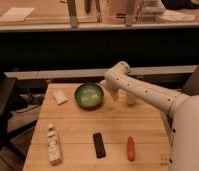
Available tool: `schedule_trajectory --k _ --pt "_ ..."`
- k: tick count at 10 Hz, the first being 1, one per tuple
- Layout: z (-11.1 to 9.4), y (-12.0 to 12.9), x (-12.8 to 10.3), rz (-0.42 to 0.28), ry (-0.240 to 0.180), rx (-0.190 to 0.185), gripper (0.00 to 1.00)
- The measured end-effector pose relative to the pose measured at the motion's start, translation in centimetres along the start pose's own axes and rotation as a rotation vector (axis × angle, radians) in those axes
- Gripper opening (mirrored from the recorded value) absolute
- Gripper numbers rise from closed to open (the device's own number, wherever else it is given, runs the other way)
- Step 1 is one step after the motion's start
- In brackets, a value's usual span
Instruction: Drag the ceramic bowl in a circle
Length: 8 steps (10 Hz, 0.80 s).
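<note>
**My gripper hangs just right of the bowl**

The ceramic bowl (89, 95) sits upright on the wooden counter (143, 130), toward its far edge. It is round and shallow, glossy green, with a dark rim and a paler inside.

My gripper (114, 99) is just to the right of the bowl, pointing down toward the counter. My fingers (115, 96) are spread and pinch nothing. They hang close beside the bowl's right rim. I cannot tell whether they touch the rim or stand a little apart from it. They are not inside the bowl.

My arm (143, 92) reaches toward the bowl from the right. It bends at a rounded joint above and to the right of the bowl's rim, and from there the gripper drops.

A white cup (131, 98) stands further right of the bowl, past my gripper, and my arm hides part of it.

A small white packet (59, 96) lies flat to the left of the bowl, near it but apart.

Three things lie nearer the front edge, well apart from the bowl:
- a pale bottle (53, 145) on its side, in front and to the left
- a black oblong object (98, 145), almost straight in front
- a slim orange-red object (130, 148), in front and to the right
</note>
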<state>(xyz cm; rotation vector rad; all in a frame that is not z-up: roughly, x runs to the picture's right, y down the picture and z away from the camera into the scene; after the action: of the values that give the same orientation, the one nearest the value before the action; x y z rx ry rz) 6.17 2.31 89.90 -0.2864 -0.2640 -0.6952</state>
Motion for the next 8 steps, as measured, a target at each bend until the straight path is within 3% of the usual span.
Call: schedule_trajectory --k 8 --pt "3.3 0.5 -1.6 -0.071 -0.04 -0.03 0.8"
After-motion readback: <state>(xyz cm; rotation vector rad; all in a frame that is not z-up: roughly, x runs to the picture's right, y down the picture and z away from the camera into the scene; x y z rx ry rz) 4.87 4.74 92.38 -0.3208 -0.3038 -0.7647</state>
